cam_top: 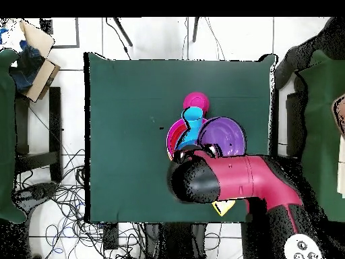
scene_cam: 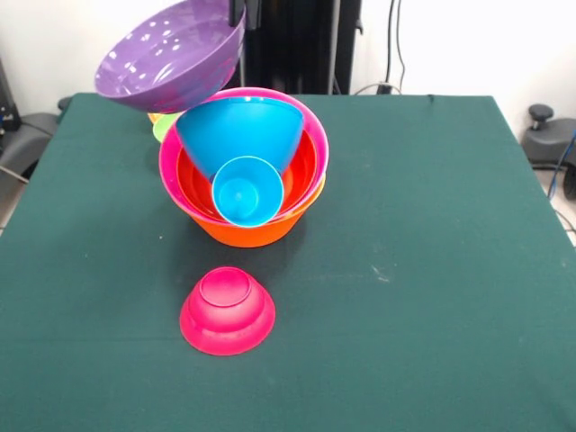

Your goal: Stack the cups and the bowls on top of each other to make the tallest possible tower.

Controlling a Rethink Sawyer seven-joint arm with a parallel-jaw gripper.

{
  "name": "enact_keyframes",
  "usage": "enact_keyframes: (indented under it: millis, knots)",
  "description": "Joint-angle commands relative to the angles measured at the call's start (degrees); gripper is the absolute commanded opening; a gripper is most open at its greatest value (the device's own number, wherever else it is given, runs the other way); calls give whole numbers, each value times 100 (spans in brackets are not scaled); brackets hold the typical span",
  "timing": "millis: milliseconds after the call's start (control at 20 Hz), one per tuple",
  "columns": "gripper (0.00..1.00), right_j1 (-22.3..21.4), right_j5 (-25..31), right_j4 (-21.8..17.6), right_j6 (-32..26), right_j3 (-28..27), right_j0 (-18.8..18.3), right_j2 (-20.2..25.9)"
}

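Magenta bowl (scene_cam: 227, 310) upturned, front; overhead arm (cam_top: 236, 183) hides only tower's edge.

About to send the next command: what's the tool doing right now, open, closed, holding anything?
Tool: shut on the rim of the purple bowl, which hangs tilted above the tower.
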Motion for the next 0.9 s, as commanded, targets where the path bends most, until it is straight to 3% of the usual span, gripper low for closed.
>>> enact_keyframes:
  millis: [50,650,900]
  knots:
    - [0,79,-366,-323,518,492,164,-319]
    - [0,177,-313,-399,766,274,631,-665]
    - [0,278,-334,-652,1112,114,1096,-1064]
